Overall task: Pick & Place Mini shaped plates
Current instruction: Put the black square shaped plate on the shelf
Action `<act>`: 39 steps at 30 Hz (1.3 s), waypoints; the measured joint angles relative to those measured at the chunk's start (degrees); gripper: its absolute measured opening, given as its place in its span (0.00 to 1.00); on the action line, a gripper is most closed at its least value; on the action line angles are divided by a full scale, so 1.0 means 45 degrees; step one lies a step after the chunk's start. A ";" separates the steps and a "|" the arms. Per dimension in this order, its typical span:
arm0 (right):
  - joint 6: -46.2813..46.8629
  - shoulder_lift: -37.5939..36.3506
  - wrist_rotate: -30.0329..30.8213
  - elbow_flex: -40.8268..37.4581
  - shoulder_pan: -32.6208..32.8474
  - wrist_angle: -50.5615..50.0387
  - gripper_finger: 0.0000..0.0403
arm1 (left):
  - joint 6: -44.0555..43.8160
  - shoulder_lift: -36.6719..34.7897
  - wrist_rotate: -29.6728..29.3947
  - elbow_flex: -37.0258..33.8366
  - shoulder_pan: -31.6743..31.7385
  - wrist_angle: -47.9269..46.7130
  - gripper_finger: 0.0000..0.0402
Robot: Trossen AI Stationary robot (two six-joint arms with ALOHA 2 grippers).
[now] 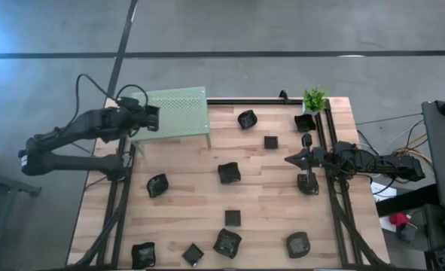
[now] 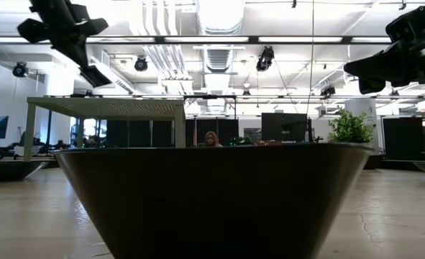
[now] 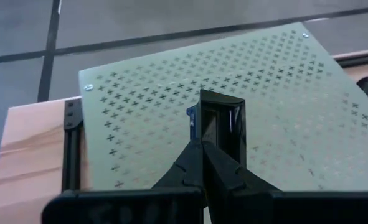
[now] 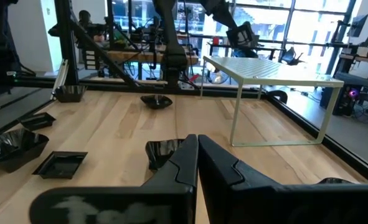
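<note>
My left gripper [image 1: 148, 117] hovers over the left end of the green perforated platform [image 1: 178, 111], shut on a small black square plate [image 3: 222, 121]. The same plate [image 4: 244, 38] shows above the platform in the right wrist view. Several other mini plates lie flat on the wooden table, among them a round one [image 1: 247, 119], a square one [image 1: 271, 141] and an angular one [image 1: 229, 173]. My right gripper [image 1: 288, 159] rests shut and empty at the table's right side, pointing toward the left edge. My left gripper pinches the square plate by one side of its rim [image 3: 195, 127] between its two fingers. The fingers slant downward toward the platform. The plate stands on edge beyond the fingertips, lifted clear above the platform's top.
A small potted plant [image 1: 314, 98] stands at the far right corner beside a black plate [image 1: 305, 122]. More plates lie along the near edge [image 1: 227, 242]; one fills the low view [image 2: 212, 198]. Black rails [image 1: 331, 150] run along the table's sides.
</note>
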 joint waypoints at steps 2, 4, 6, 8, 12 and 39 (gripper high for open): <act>-0.0002 0.0000 -0.0002 0.0000 0.0001 0.0000 0.02 | -0.0050 -0.0333 -0.0033 -0.0218 0.0143 -0.0244 0.00; -0.0003 0.0000 -0.0001 0.0001 -0.0001 0.0000 0.02 | -0.0059 -0.0652 -0.0056 -0.0508 0.0271 -0.0214 0.00; -0.0061 0.0000 0.0002 -0.0002 -0.0001 0.0000 0.02 | -0.0060 -0.0946 -0.0001 -0.0819 0.0345 -0.0049 0.00; -0.0070 0.0000 0.0003 -0.0002 -0.0001 0.0000 0.02 | -0.0077 -0.1191 0.0099 -0.1143 0.0347 -0.0006 0.00; -0.0072 -0.0003 0.0001 -0.0002 -0.0001 0.0000 0.02 | -0.0162 -0.1662 0.0069 -0.1678 0.0356 0.0076 0.00; -0.0085 -0.0005 -0.0002 -0.0002 -0.0001 0.0000 0.02 | -0.2251 -0.3092 -0.1599 -0.4650 0.0628 0.2478 0.00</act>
